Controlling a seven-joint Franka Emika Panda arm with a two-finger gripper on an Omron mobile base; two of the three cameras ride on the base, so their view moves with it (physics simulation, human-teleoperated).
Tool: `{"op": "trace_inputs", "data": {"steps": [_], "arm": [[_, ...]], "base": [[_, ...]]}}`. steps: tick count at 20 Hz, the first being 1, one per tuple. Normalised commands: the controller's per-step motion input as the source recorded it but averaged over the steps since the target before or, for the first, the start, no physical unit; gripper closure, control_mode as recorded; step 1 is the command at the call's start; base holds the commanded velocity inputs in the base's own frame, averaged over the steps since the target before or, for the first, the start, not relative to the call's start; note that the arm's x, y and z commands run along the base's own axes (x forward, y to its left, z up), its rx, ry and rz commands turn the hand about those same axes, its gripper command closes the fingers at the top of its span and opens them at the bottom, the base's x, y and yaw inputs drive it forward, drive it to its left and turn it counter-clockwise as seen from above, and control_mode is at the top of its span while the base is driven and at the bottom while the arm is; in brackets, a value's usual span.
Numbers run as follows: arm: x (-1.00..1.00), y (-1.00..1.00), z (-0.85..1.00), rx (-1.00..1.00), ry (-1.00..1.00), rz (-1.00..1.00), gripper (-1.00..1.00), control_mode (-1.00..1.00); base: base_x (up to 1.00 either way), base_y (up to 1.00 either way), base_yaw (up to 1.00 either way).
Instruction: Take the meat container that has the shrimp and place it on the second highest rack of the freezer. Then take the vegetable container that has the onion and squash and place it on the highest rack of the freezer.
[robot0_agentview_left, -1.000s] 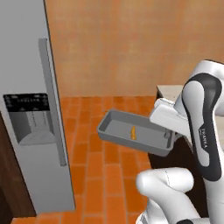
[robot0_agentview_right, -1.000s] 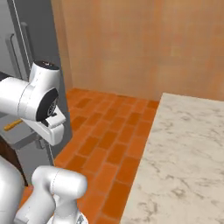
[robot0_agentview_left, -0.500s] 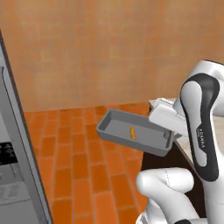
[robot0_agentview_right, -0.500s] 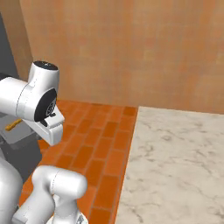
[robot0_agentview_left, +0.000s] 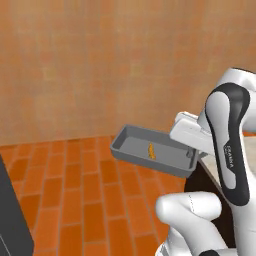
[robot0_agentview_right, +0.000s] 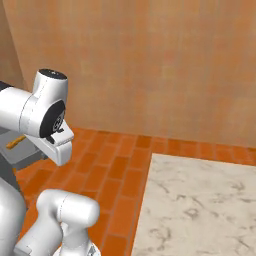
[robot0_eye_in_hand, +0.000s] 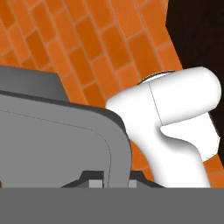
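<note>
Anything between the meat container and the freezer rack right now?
Cannot tell. The meat container, with the shrimp in it, is held up over open brick floor, with nothing near it. A dark grey slab shows at lower left of the left base view; the freezer's racks are out of frame.

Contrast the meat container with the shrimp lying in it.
The meat container is a deep grey rectangular tray; the shrimp is a thin orange curved piece. The container is far larger, the shrimp taking a small spot on its floor. Both ride off the floor together at the arm's end.
</note>
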Motion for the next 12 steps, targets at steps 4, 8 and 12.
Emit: {"op": "trace_inputs", "data": {"steps": [4,8,12], "arm": [[0.0,0.0,0.0,0.0,0.0,0.0,1.0,1.0],[0.0,0.0,0.0,0.0,0.0,0.0,1.0,1.0],[0.0,0.0,0.0,0.0,0.0,0.0,1.0,1.0]], "base": [[1.0,0.0,0.07],[1.0,0.0,0.32],[0.97,0.0,0.67]]}}
